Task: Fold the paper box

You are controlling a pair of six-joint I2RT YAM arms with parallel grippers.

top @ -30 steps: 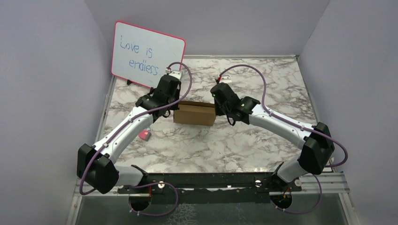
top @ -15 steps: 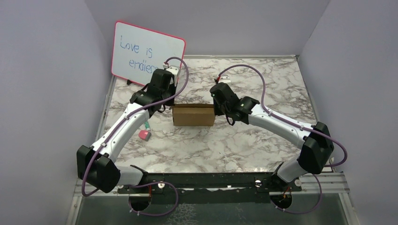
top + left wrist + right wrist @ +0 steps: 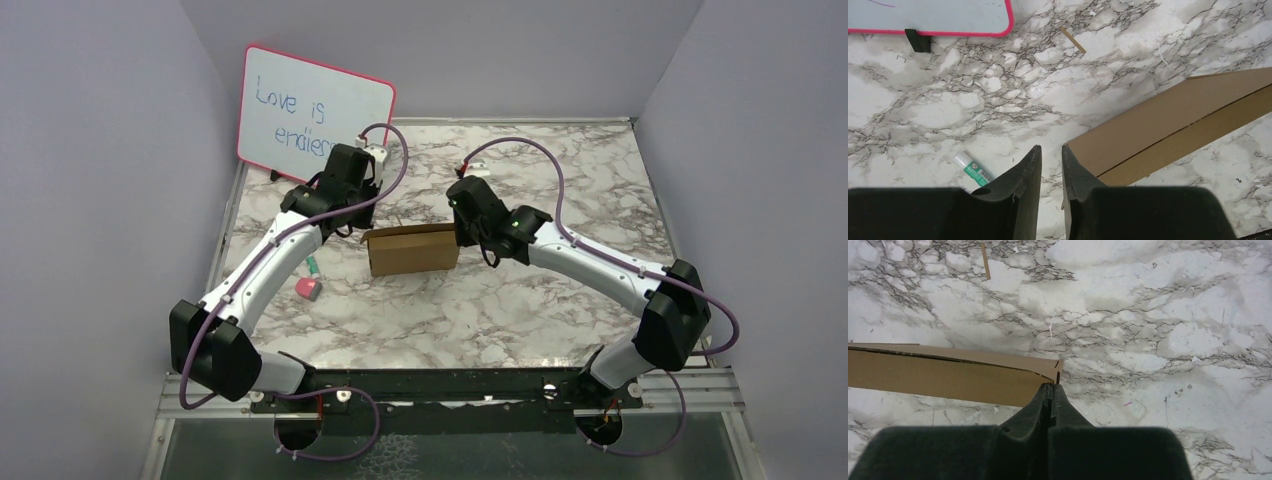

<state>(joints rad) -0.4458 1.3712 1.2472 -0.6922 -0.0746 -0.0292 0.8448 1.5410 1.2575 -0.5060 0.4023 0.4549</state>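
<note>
The paper box point(image 3: 412, 250) is a brown cardboard box lying mid-table, its left end swung slightly toward me. In the left wrist view the paper box point(image 3: 1173, 120) runs off to the right. My left gripper point(image 3: 1050, 150) is open by a narrow gap over bare marble, its right fingertip point(image 3: 1068, 155) right at the box's left corner. That left gripper point(image 3: 356, 220) sits just left of the box. My right gripper point(image 3: 1050, 386) is shut, tips against the right end corner of the paper box point(image 3: 948, 375). The right gripper point(image 3: 468, 232) stands at that end.
A pink-framed whiteboard point(image 3: 315, 115) stands at the back left. A green-and-white tube point(image 3: 973, 167) lies left of my left fingers, and a pink object point(image 3: 308, 289) lies nearer the front. A small wooden stick point(image 3: 1073, 40) lies behind the box. Grey walls close in three sides.
My left gripper has stayed close to the box's left end. The box's left end has swung slightly forward. The right gripper has stayed at the right end.
</note>
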